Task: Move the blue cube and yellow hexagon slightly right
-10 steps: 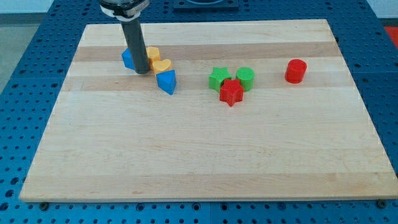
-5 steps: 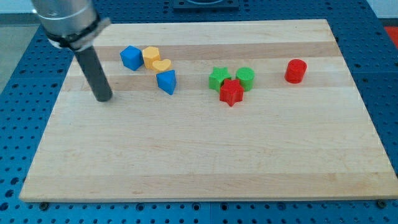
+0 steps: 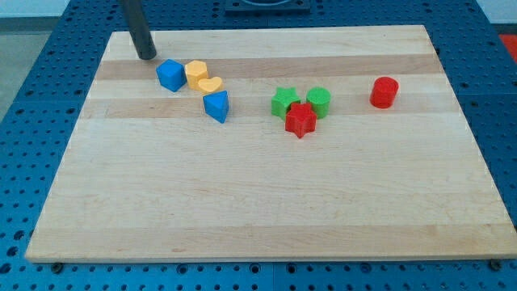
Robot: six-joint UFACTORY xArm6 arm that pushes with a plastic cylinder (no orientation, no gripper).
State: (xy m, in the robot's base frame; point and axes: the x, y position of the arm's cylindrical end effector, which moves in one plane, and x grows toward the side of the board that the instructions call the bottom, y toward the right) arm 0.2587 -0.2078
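The blue cube sits near the board's upper left. The yellow hexagon touches its right side. My tip rests on the board just up and to the left of the blue cube, a small gap apart from it. A yellow heart lies just below and right of the hexagon. A second blue block, wedge-like, lies below the heart.
A green star, a green cylinder and a red star cluster at the board's middle. A red cylinder stands at the upper right. The wooden board lies on a blue perforated table.
My tip left the blue cube, swung down-left of the blocks, and has now moved up to the board's upper left beside the cube. The blocks have not visibly moved.
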